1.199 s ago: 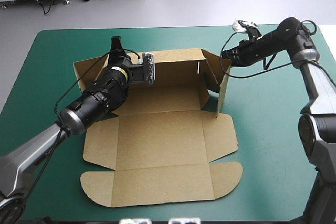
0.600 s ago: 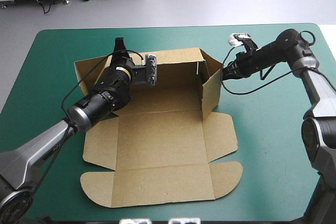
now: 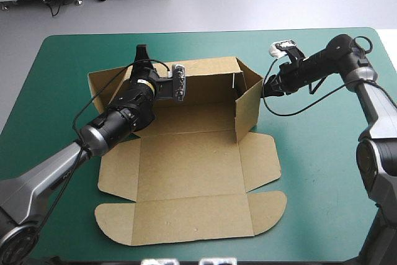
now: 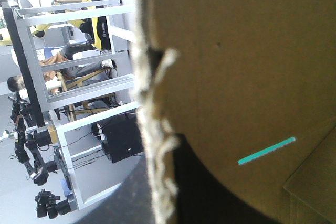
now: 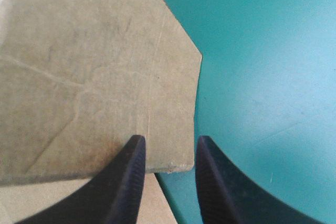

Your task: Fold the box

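Box [image 3: 192, 166] sat mid teal-green cover [image 3: 310, 172], wall-raising step – back wall [image 3: 205, 69] and right wall [image 3: 248, 113] stood up. Left gripper [image 3: 140, 54] looked pinched on back wall edge; right gripper [image 5: 167, 150] slightly parted, empty, tips at right wall's outside. Next, by my read – press wall square, tuck flap

Brown box [image 3: 186, 172], far walls upright

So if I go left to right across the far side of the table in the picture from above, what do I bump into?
Box's left flap → left fingers → box's right wall → right fingers.
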Controlling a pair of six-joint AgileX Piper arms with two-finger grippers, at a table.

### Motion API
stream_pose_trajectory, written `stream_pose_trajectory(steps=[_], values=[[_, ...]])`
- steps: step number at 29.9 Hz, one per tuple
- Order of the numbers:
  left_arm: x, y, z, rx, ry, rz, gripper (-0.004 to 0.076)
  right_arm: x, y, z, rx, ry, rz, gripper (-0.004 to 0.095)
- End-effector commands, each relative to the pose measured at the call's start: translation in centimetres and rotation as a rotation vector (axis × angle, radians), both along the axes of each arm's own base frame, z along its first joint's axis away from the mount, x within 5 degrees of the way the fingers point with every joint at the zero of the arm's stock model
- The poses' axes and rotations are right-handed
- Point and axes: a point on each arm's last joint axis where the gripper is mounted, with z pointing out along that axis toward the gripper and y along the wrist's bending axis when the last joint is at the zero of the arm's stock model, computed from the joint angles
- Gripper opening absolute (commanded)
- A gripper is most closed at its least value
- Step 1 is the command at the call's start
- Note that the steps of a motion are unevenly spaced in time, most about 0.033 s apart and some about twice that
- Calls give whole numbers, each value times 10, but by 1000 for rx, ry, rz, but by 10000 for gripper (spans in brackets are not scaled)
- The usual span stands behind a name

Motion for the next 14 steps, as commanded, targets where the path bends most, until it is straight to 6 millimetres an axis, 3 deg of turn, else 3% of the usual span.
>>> stream_pose_trajectory(steps=[1, 10, 14], values=[[-4, 2, 17, -27, -42, 3, -10, -15, 7, 34, 28, -59, 27, 334], [-4, 2, 17, -20, -47, 1, -10, -26, 35, 35, -83, -66, 107, 334], [-4, 2, 17, -19, -47, 3, -10, -28, 35, 38, -91, -52, 83, 334]])
